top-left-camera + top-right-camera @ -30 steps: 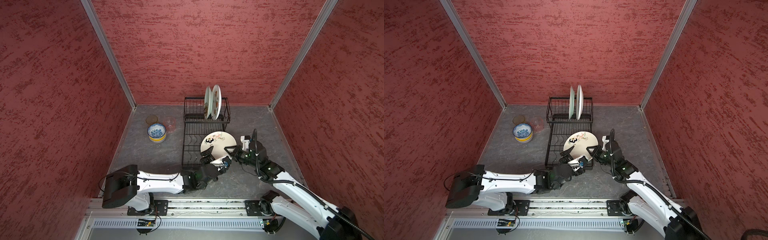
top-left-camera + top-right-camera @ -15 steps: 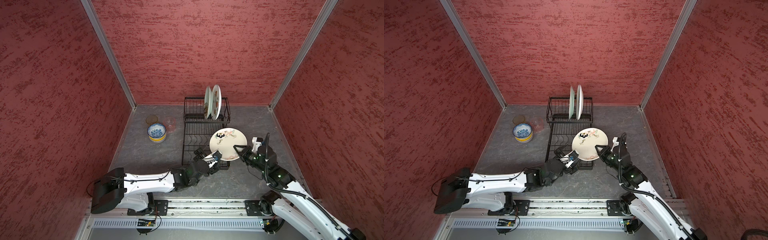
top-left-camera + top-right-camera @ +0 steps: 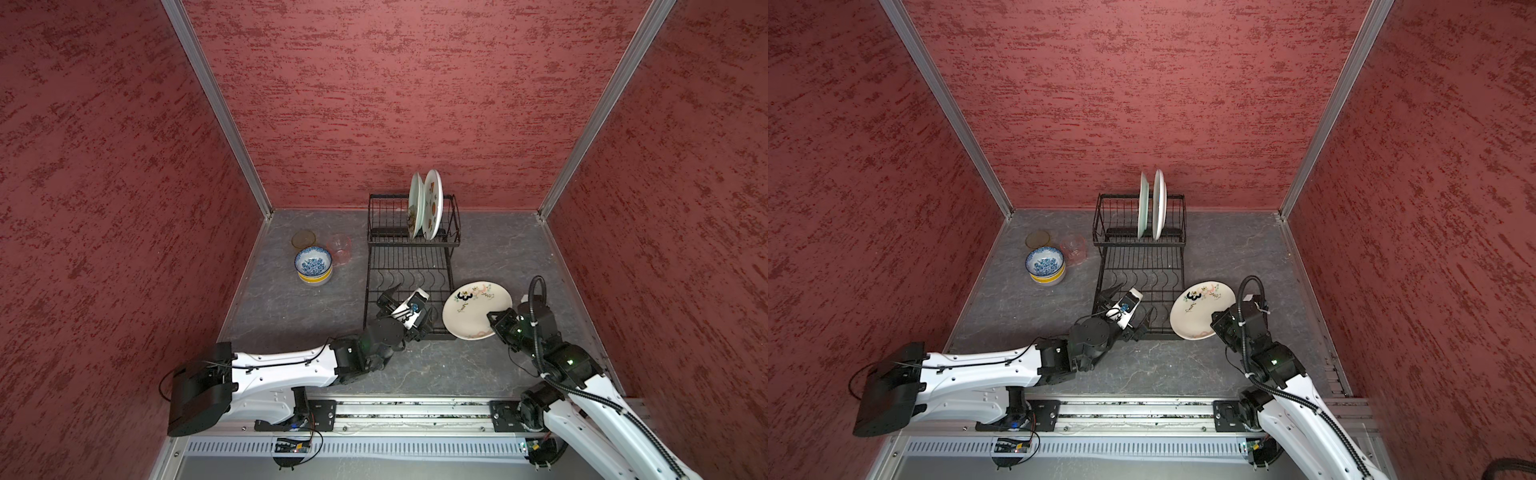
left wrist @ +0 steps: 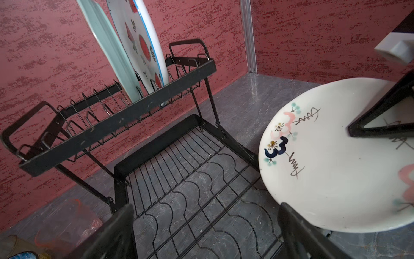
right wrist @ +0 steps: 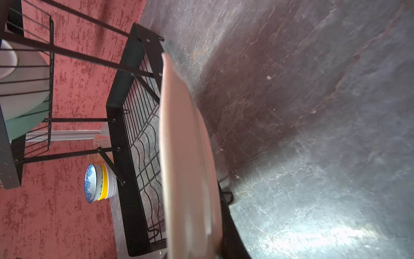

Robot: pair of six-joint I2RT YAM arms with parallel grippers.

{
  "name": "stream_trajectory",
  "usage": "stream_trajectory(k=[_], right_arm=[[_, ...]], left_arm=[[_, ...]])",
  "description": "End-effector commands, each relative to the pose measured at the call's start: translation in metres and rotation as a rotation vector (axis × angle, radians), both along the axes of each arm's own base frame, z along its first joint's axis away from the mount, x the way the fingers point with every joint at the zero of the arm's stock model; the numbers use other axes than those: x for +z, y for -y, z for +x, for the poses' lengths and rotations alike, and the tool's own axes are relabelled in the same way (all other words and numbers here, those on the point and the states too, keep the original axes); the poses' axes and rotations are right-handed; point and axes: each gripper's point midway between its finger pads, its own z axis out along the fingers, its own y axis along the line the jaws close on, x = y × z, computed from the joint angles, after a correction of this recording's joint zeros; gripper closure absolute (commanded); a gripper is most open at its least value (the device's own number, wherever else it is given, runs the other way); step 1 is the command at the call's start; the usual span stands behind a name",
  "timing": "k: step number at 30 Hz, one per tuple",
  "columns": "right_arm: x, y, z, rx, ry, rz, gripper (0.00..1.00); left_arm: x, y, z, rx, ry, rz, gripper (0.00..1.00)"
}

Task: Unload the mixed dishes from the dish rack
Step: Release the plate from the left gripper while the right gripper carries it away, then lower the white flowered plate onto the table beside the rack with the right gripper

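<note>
While two plates stand on edge in its raised back tier, the dish rack (image 3: 409,266), black wire on two levels, carries a flat slotted front tier below. Back tier, contents: pale green plate (image 3: 414,208) and, just beside it toward the rack's right end, watermelon plate (image 3: 433,203), white, blue-rimmed, with red slices. Off the rack's right front corner: painted plate (image 3: 467,311), cream-white, round and shallow, bearing a navy figure and a pink one, small teal blossoms and thin black scrawled lines. It lies close to level, face up, its edge overlapping that corner in both top views. Right gripper (image 3: 496,322): jaws drawn narrow, pinching the painted plate at the rim on the side away from the rack. Left gripper (image 3: 409,309): jaws spread wide over the near part of the rack's front tier, holding nothing. Left of the rack, on the grey table (image 3: 498,249): blue-white bowl (image 3: 313,261) nested in a yellow bowl (image 3: 308,277), with a pale bowl (image 5: 109,180) beneath. Pinkish glass (image 3: 340,248) stands between this stack and the rack, and amber glass (image 3: 304,239) farther from the rack than the pinkish glass.
</note>
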Motion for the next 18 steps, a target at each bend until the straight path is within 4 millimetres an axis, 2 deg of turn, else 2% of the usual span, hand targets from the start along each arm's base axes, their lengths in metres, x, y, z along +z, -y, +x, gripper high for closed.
stream_trajectory(k=[1,6,11,18], right_arm=[[0.021,0.010,0.013,-0.089,0.089,0.035,1.00],[0.022,0.024,0.019,-0.153,0.102,0.012,1.00],[0.031,0.034,0.030,-0.195,0.137,0.015,1.00],[0.041,0.048,0.060,-0.243,0.193,0.050,1.00]], left_arm=[[0.002,-0.006,0.002,0.018,-0.009,-0.037,0.00],[0.006,-0.011,0.001,0.019,-0.016,-0.066,0.00],[0.007,-0.016,0.003,0.020,-0.033,-0.088,0.00],[0.004,-0.019,0.004,0.023,-0.047,-0.092,0.00]])
